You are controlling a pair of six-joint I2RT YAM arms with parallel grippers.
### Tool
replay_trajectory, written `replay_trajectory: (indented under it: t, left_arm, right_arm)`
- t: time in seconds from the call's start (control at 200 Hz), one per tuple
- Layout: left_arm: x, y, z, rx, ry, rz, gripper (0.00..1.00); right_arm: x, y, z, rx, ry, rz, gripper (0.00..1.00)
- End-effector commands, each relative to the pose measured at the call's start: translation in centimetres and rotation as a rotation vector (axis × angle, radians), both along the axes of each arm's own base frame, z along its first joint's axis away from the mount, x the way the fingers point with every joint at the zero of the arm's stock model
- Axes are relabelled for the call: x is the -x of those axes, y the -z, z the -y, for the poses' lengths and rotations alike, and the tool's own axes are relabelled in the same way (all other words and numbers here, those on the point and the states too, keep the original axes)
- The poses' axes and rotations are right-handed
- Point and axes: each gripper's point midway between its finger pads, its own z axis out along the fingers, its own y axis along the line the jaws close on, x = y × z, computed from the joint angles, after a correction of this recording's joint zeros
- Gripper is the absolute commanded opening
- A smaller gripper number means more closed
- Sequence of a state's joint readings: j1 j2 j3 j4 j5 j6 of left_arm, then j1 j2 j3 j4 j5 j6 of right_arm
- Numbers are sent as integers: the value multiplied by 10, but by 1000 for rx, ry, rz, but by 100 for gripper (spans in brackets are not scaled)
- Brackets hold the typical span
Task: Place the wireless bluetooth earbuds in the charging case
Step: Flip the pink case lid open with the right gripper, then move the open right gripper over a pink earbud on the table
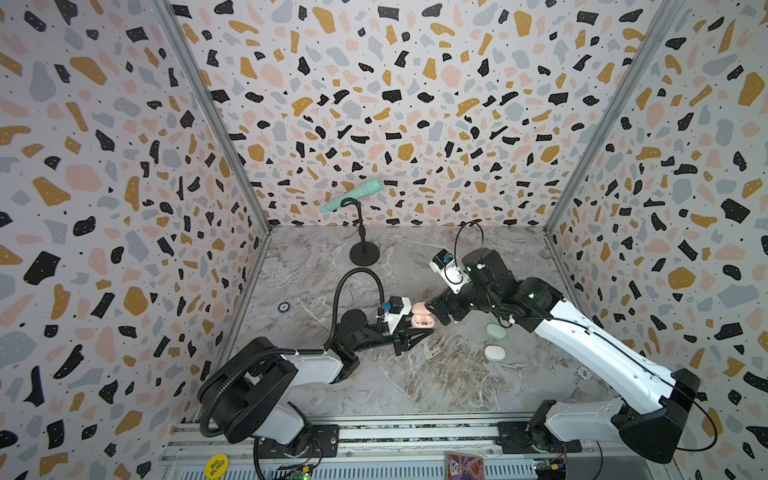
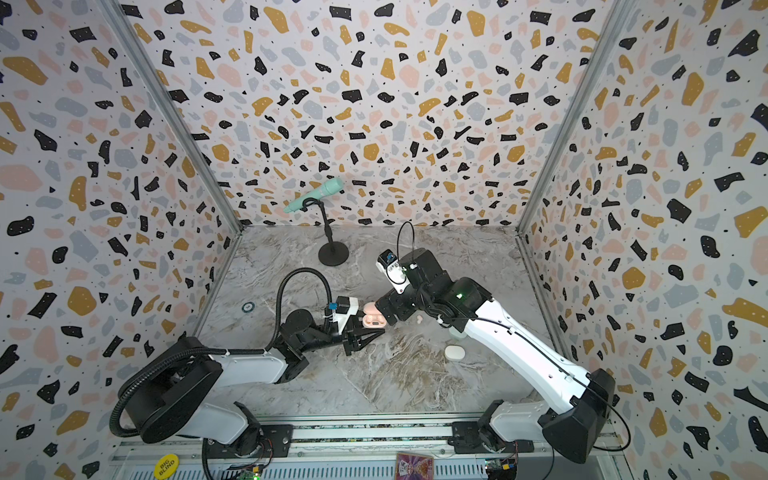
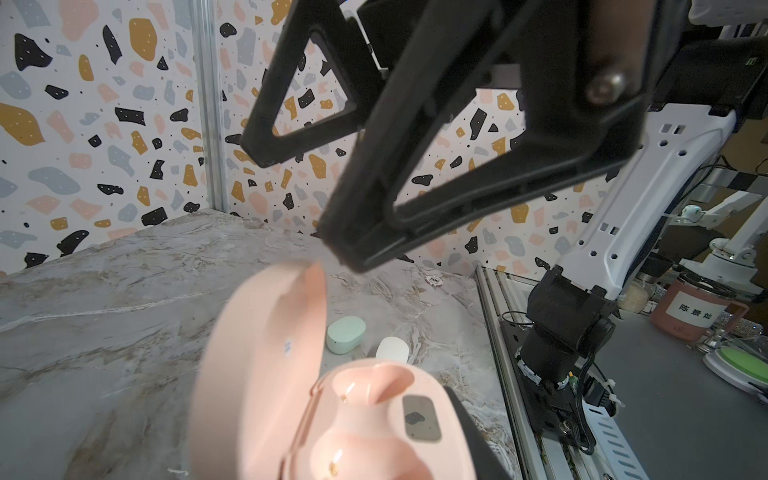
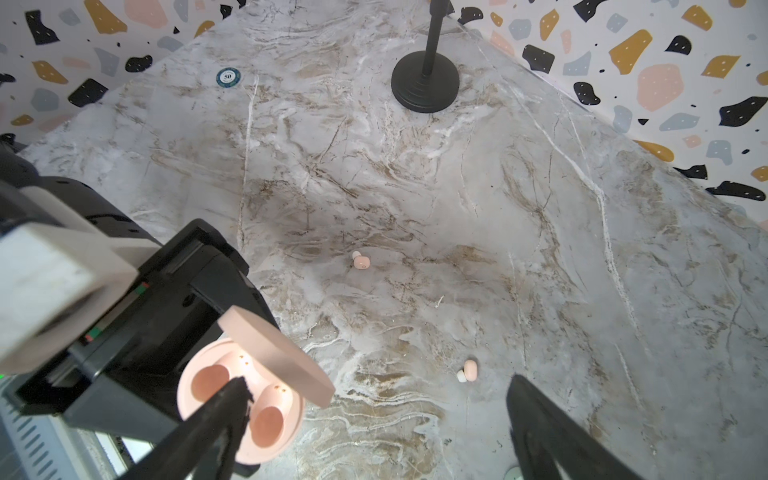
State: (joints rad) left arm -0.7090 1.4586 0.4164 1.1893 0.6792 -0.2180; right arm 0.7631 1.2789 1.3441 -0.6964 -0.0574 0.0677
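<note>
In a top view the left gripper clamps the open pink charging case; a pink earbud lies at its three o'clock. Left wrist: the wells look empty. Right wrist: the right gripper is spread apart; centre it over the earbud and close gently.

The left arm and right arm: white shell links between black joint housings, the right one's wrist carrying a small green light. A black corrugated hose loops over the left arm; a thin black cable arcs above the right. The right gripper has black fingers shaped as open triangular frames, one fastened by a silver screw.
</note>
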Motion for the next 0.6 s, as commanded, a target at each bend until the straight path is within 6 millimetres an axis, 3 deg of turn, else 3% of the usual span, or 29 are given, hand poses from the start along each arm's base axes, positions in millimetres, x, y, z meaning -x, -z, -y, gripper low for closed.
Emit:
replay_trajectory:
  t: [0.0, 0.11, 0.18, 0.24, 0.431, 0.596]
  left_arm:
    - [2, -14, -4, 30, -21, 65, 42]
    - [0, -14, -7, 29, -37, 62, 43]
    - [0, -13, -8, 26, -41, 59, 43]
    - [1, -13, -9, 26, -44, 61, 43]
    - [2, -14, -15, 22, -69, 64, 43]
    - [2, -12, -20, 11, -89, 66, 43]
  right_arm:
    - [9, -25, 14, -96, 41, -49, 99]
    - [2, -19, 32, -139, 108, -108, 99]
    - [-5, -4, 44, -169, 157, -167, 99]
    - [-9, 16, 52, -199, 186, -239, 99]
    - [-25, 107, 68, -185, 351, -431, 99]
    - [-41, 157, 71, -168, 448, -496, 98]
